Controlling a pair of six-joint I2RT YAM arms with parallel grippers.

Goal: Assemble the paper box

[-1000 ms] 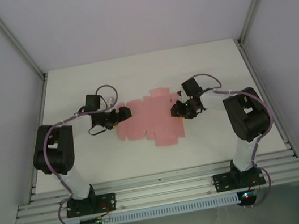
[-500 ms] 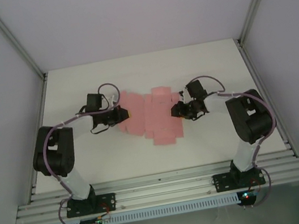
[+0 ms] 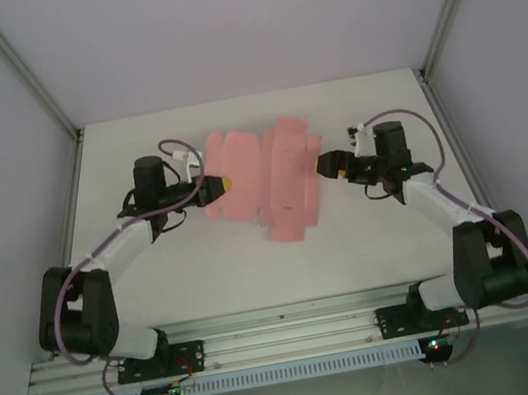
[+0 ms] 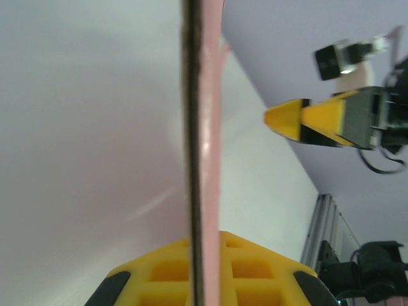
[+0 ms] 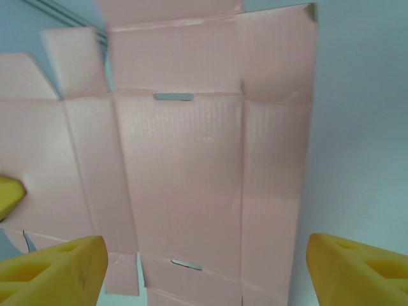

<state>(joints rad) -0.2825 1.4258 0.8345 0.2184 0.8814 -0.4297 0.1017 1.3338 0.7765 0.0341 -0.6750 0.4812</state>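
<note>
The paper box (image 3: 264, 182) is a flat pink die-cut sheet with flaps and slots, lying out over the middle of the table. My left gripper (image 3: 216, 185) is shut on its left edge. In the left wrist view the sheet (image 4: 207, 127) runs edge-on between the yellow fingers (image 4: 255, 268) of that gripper (image 4: 204, 245). My right gripper (image 3: 326, 165) stands open just off the sheet's right edge, touching nothing. From the right wrist the sheet's face (image 5: 191, 166) spreads ahead of that open gripper (image 5: 204, 250), whose fingertips (image 5: 357, 264) sit wide apart.
The white table (image 3: 157, 286) is walled in by grey panels and aluminium posts (image 3: 26, 75). A slotted rail (image 3: 287, 334) runs along the near edge by the arm bases. The right gripper's yellow tip (image 4: 299, 120) shows across the sheet in the left wrist view.
My left gripper has shut on the sheet's left edge. My right gripper has let go and opened. Both arms have reached farther back, and the sheet has moved back and risen with them.
</note>
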